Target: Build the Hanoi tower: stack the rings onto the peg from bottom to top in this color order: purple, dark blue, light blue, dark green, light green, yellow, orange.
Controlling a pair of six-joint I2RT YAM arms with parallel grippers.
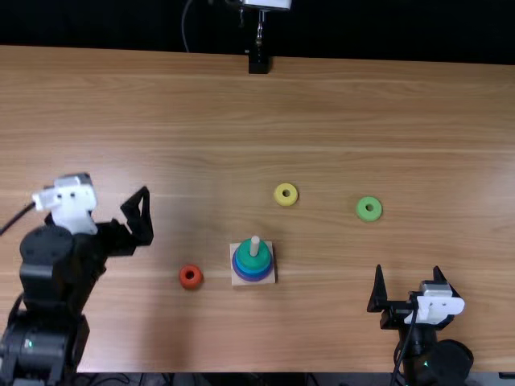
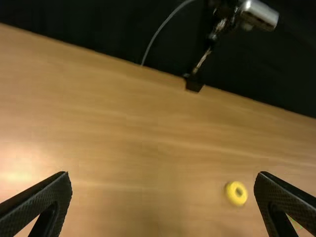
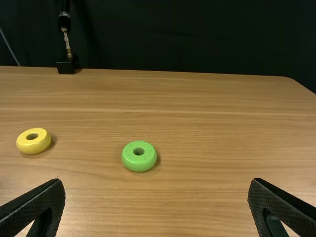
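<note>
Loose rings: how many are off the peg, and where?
3. In the top view: the orange ring left of the peg, the yellow ring beyond it and slightly right, the light green ring farther right.

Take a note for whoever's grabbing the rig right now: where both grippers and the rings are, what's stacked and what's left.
Left gripper: open, empty, over the table's left side.
Right gripper: open, empty, at the near right.
Done: dark green ring tops the peg, with blue and purple below.
Left, in order: light green ring, far right of the peg; yellow ring, beyond it; orange ring, to its left.
</note>
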